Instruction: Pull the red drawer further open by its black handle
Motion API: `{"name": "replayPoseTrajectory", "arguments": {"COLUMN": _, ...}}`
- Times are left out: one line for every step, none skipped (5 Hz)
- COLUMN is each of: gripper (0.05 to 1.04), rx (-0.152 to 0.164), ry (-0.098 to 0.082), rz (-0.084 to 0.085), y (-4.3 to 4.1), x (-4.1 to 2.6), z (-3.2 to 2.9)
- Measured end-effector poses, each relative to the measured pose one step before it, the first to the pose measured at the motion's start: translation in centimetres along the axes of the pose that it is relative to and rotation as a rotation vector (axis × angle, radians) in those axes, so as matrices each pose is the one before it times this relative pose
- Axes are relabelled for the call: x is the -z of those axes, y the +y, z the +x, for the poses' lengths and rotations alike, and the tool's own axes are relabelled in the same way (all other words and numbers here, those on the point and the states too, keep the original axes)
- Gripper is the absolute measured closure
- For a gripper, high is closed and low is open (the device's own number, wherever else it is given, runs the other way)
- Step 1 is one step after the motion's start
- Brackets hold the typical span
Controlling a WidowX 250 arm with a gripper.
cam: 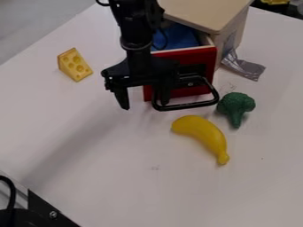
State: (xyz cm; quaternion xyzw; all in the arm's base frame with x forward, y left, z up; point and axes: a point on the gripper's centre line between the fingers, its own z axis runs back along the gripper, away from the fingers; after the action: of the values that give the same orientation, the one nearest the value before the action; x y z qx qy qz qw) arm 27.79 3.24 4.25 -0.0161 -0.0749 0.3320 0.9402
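Camera view: my gripper is at the red drawer front, fingers spread apart, nothing clamped. One finger is at the black handle, overlapping its loop; can't tell if it's touching. The drawer is partly out of the wooden cabinet, blue showing inside.

Progress, my read: drawer open partway, so that much counts as done. Whether any pulling or pushing is left, I can't tell from this. Handle not gripped. Three toys lie loose outside the drawer: banana in front of it, broccoli just beside the banana, cheese wedge well apart, over on the picture's left. I'm on none of them.

Surface: whitish table, a few small marks, my arm's soft shadow across it. Silver tape by the cabinet's side.

Room: grey floor past the table at upper left, black bracket and cable at lower left, something yellow at the top right, too cut off to name.
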Motion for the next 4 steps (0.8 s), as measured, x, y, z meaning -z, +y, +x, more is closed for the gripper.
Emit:
{"name": "replayPoseTrajectory", "arguments": {"gripper": 0.085, "rx": -0.0127, "ry": -0.0048, "rz": -0.0067, "y": -0.145, "x": 0.219, "z": 0.138}}
{"name": "replayPoseTrajectory", "arguments": {"gripper": 0.085, "rx": -0.0146, "ry": 0.0024, "rz": -0.0008, "y": -0.115, "x": 0.352, "z": 0.12}}
{"name": "replayPoseTrajectory", "arguments": {"gripper": 0.085, "rx": -0.0093, "ry": 0.006, "rz": -0.0007, "y": -0.018, "x": 0.313, "z": -0.083}}
{"name": "replayPoseTrajectory", "arguments": {"gripper": 0.085, "rx": -0.0047, "ry": 0.0027, "rz": 0.0016, "y": -0.037, "x": 0.141, "z": -0.021}}
